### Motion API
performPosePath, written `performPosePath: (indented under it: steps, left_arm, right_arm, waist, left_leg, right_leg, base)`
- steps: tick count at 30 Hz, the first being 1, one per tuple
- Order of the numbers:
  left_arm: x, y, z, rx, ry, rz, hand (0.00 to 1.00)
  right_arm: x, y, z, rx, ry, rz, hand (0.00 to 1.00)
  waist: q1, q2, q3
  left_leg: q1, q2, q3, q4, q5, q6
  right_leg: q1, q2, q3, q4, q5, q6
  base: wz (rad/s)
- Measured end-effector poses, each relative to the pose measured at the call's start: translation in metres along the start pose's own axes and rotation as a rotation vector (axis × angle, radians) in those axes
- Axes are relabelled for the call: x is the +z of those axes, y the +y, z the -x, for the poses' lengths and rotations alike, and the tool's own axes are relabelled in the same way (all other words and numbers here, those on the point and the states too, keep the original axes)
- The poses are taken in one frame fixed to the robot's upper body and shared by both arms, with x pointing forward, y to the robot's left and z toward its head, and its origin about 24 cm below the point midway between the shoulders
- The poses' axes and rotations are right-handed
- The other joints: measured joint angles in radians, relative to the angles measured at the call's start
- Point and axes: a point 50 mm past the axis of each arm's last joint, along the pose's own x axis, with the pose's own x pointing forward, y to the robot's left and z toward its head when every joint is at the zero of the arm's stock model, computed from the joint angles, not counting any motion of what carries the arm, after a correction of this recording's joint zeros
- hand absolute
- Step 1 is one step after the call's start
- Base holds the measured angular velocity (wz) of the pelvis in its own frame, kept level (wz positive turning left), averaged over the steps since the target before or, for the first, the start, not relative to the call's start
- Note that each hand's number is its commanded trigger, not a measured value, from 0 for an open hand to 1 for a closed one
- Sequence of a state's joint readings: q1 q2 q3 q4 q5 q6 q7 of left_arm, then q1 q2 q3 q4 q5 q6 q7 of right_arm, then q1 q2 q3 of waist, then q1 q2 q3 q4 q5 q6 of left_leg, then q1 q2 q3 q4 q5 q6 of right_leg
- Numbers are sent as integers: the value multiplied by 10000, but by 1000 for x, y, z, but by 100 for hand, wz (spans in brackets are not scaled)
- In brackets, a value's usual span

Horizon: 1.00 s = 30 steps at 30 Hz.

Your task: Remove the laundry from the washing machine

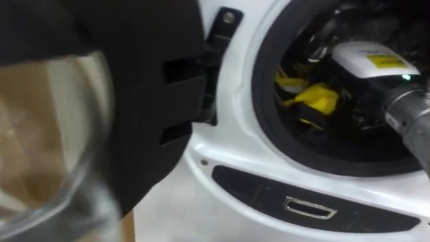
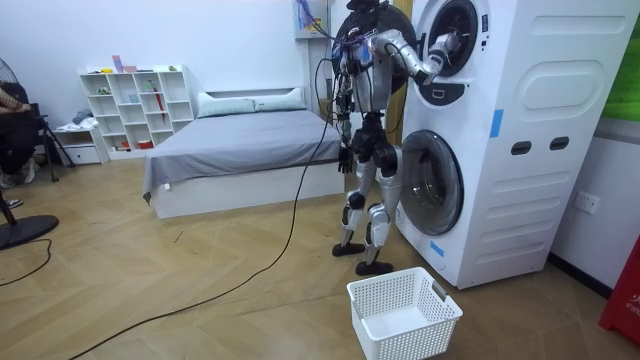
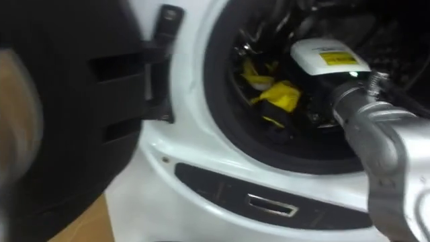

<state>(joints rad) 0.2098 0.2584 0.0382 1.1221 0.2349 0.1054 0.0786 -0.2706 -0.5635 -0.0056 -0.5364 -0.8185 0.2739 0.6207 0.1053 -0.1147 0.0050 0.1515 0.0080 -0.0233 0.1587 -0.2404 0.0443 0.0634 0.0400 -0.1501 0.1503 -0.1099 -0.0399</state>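
Observation:
A yellow piece of cloth (image 1: 316, 98) lies among dark clothes inside the upper washing machine's drum (image 1: 265, 101), low in the round opening. My right hand (image 1: 366, 64) is inside the drum just right of and above the yellow cloth; its white back faces me and its fingers are hidden among the clothes. In the room view I stand upright in front of the stacked machines (image 2: 500, 130), with my right arm raised into the upper drum (image 2: 447, 40).
The upper machine's dark door (image 1: 134, 101) hangs open on my left, close to my head. A dark panel with a metal pull (image 1: 309, 207) runs below the opening. A white laundry basket (image 2: 404, 312) stands on the floor by my feet. A bed (image 2: 240, 145) is behind me.

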Motion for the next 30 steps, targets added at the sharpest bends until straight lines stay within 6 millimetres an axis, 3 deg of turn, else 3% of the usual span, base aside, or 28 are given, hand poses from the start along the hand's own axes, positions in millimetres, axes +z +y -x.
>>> performPosePath:
  steps: [4,9,17,30]
  left_arm:
    - [4,-1,0,63,-319,282,0]
    - [3,1,0,226,-481,529,0]
    - [-19,-8,4,52,90,928,0]
    - [-27,-7,5,-135,241,1793,0]
  right_arm:
    - [-5,3,13,-395,-302,-1270,100]
    - [-1,1,23,-874,-1266,-2444,100]
    - [5,5,38,-891,-2081,-2757,100]
    - [-6,5,63,-1195,-3084,-4290,100]
  waist:
    - [-333,70,-76]
    - [-509,84,-61]
    - [-905,41,-99]
    - [-1006,193,-96]
  left_leg:
    - [14,63,490,19,2,-3]
    - [-21,180,971,-88,-39,-74]
    - [-12,196,1171,64,-94,-140]
    - [87,353,1491,112,-202,-234]
  right_leg:
    - [22,15,275,2,-4,6]
    - [-128,132,676,10,-5,6]
    - [-133,178,946,24,-19,-59]
    - [-128,336,1175,36,3,-132]
  base:
    - [1]
    - [-7]
    - [-8]
    - [-6]
